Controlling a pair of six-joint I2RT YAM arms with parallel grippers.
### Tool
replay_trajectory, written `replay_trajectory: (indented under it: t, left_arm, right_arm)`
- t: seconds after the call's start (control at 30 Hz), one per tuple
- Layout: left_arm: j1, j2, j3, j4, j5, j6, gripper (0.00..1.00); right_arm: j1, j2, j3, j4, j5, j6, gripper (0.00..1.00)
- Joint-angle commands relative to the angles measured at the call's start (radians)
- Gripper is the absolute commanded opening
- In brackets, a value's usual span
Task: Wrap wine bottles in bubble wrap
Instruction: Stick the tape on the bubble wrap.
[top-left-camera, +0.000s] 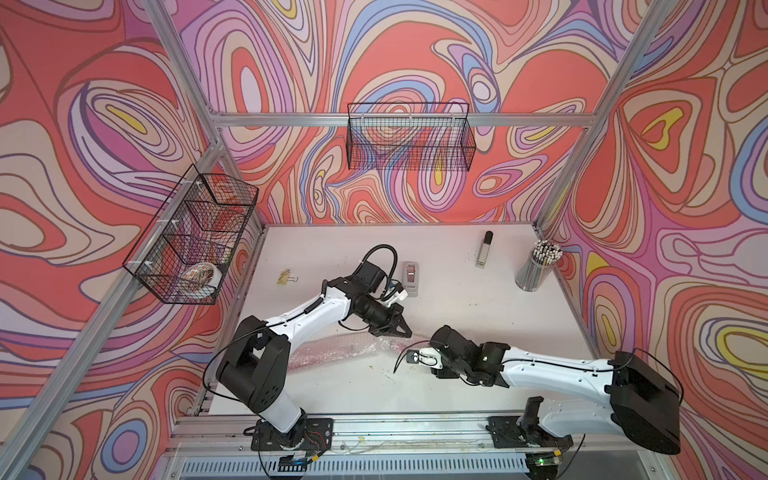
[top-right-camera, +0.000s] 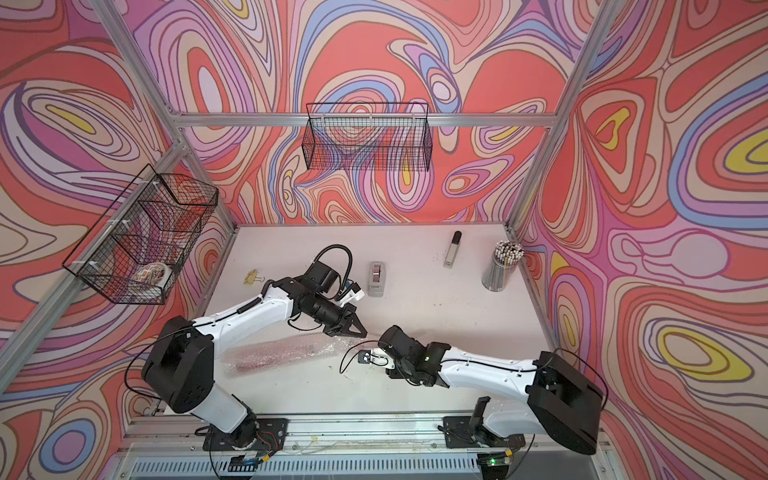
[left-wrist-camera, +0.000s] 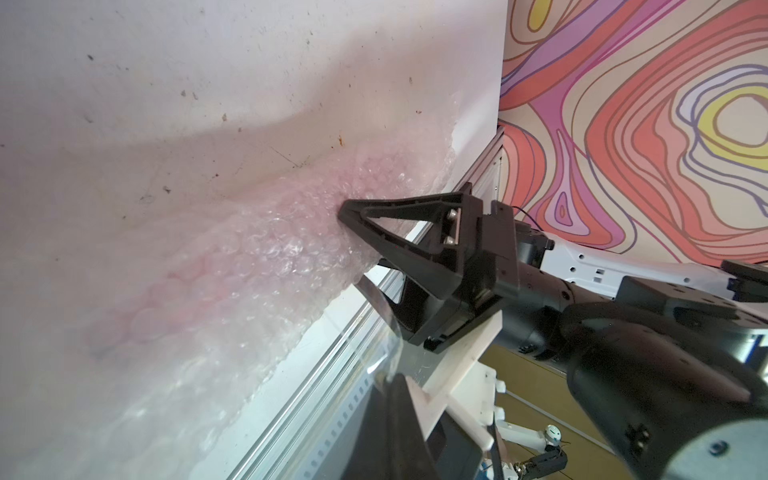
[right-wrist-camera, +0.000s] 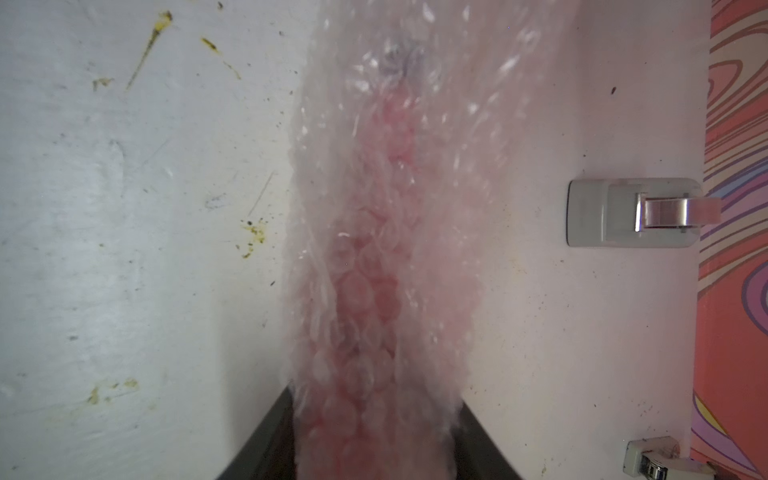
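Clear bubble wrap (top-left-camera: 332, 351) (right-wrist-camera: 374, 232): rolled into one long bundle, lying flat on the front half of the desk (top-left-camera: 457, 307), slanting from near the left edge toward the middle.
Wine bottles (right-wrist-camera: 368, 299): showing only as a pink-red streak through the film, inside the bundle; impossible to count.
Right tool (left-wrist-camera: 355, 243): clamped on the bundle's mid-desk end, one finger on each side, film filling the gap.
Left tool (top-left-camera: 403, 331): fingers together in a point, just above that same end; touching it or not, cannot tell.
Left-wall wire basket (top-left-camera: 166, 253): hung on the frame, split into compartments; patterned tape roll (top-left-camera: 202, 276) in the nearest one, contents of the others too blurred to name.
Rear wire basket (top-left-camera: 409, 139): hung on the back rail, above the desk.
Mesh cup (top-left-camera: 532, 276): upright by the right edge near the back corner, packed with pencils (top-left-camera: 547, 250).
Tape dispenser (top-left-camera: 411, 277): grey, mid-desk, just beyond the left tool.
Silver-and-black bar (top-left-camera: 484, 249): flat near the back edge.
Binder clips (top-left-camera: 286, 277): yellowish, near the left edge.
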Motion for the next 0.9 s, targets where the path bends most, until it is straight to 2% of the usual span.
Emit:
replay_trajectory:
  t: [0.0, 0.13, 0.43, 0.63, 0.87]
  left_arm:
    - [-0.044, 0.025, -0.027, 0.106, 0.028, -0.083, 0.00]
    - [-0.073, 0.050, -0.072, 0.230, 0.038, -0.158, 0.00]
    - [-0.114, 0.060, -0.172, 0.353, 0.027, -0.223, 0.00]
    - [-0.116, 0.122, -0.159, 0.329, 0.008, -0.188, 0.00]
    - [-0.116, 0.144, -0.144, 0.220, -0.050, -0.123, 0.00]
  right_arm:
    - [-0.004, 0.006, -0.019, -0.013, -0.004, -0.004, 0.50]
    - [-0.004, -0.008, -0.025, -0.009, -0.015, -0.002, 0.50]
    - [-0.004, -0.009, -0.025, -0.010, -0.010, -0.006, 0.51]
    - [-0.005, -0.009, -0.019, -0.018, -0.013, -0.004, 0.51]
    - [-0.005, -0.014, -0.019, -0.015, -0.013, 0.001, 0.51]
